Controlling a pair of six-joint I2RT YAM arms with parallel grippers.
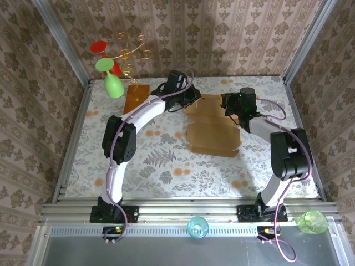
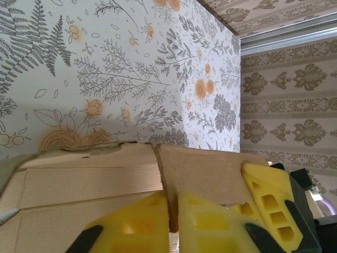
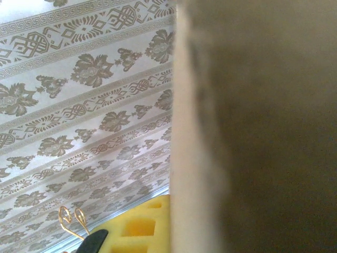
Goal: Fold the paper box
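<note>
The floral-patterned table [image 1: 166, 172] carries the paper box [image 1: 213, 138] and an orange-brown wooden board [image 1: 136, 98].

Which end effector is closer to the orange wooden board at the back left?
Left. The left end effector grips the paper box just right of the wooden board; the right end effector grips it farther right.

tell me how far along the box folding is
Early. Done: little beyond both arms being at the far edge of the box. In hand: the left gripper is clamped on a flap; the right gripper is shut, apparently on cardboard too. Left: the box is still open, with only its back panel raised, held up by the grippers.
</note>
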